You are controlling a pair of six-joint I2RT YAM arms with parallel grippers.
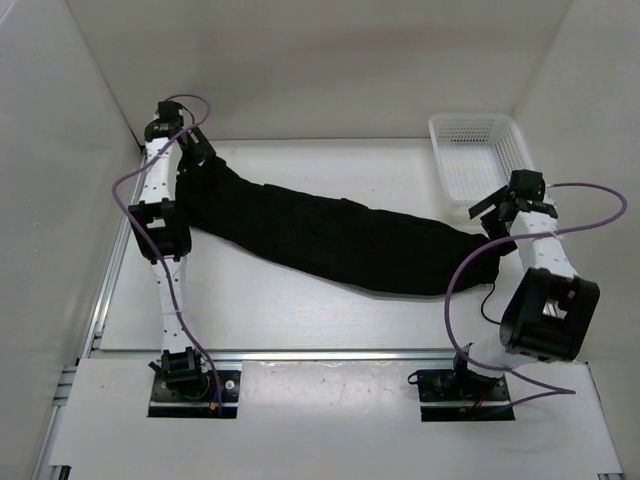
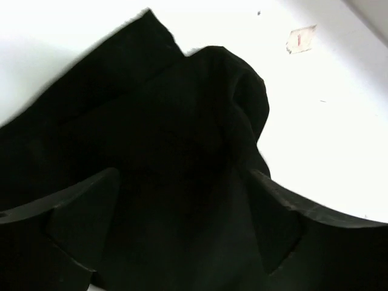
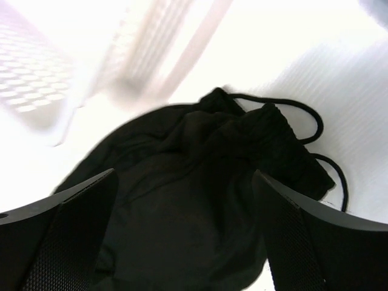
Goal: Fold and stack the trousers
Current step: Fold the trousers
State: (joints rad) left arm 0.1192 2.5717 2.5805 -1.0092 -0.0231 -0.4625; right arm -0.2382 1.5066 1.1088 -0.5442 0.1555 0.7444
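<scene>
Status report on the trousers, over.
Left gripper open, right gripper open. Trousers a long strip across table, drawstring end under right gripper. Basket far right, off the trousers.

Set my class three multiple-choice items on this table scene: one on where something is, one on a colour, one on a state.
1. Where is the basket?
A. far right corner of the table
B. near left corner
C. middle of the table

2. What colour are the trousers?
A. white
B. black
C. red

3. How do the left fingers and right fingers stand?
A. shut on cloth
B. shut on the basket
C. spread apart

Answers: 1 A, the top view shows it at the far right; 2 B, dark cloth lies across the white table; 3 C, each wrist view shows a wide gap above the cloth.
</scene>
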